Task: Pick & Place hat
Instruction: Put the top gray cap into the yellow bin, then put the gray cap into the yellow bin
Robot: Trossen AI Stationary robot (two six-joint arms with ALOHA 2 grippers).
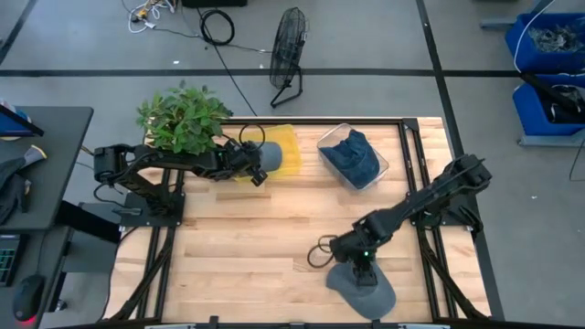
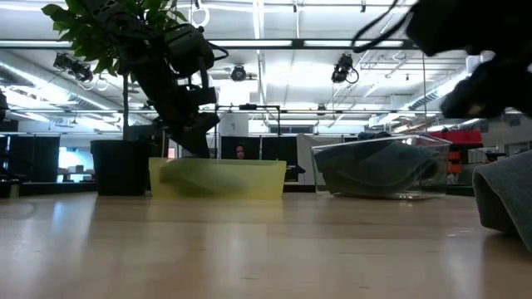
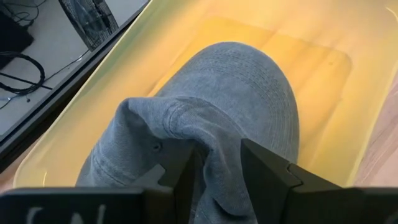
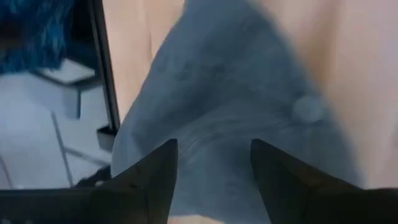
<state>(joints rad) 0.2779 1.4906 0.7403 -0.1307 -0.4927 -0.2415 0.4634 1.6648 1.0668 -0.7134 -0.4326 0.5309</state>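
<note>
My left gripper (image 3: 217, 183) is over the yellow bin (image 1: 289, 144), at the table's far side, shut on a grey hat (image 3: 236, 87) whose crown sits down inside the bin. A second grey hat (image 1: 366, 291) lies flat on the wood at the table's near edge. My right gripper (image 4: 214, 177) hovers open just above this hat (image 4: 236, 81), fingers pointing down, one on either side of its crown. In the low view that hat (image 2: 509, 199) sits at the right edge, with a gap between it and the dark gripper above. My left gripper pinches a raised fold of the grey hat's fabric (image 3: 214, 146) between its two fingers (image 3: 267, 174), coming from above and slanting down into the yellow bin. The crown hangs beyond the fingers inside the bin; whether it rests on the floor of the bin I cannot tell.
A clear bin (image 1: 340, 137) holding blue hats (image 1: 355, 157) stands right of the yellow bin. A potted plant (image 1: 183, 117) crowds the far left corner beside my left arm. Bare wood (image 1: 238, 238) stretches across the middle. A fan (image 1: 289, 50) and cables lie on the floor beyond the table.
</note>
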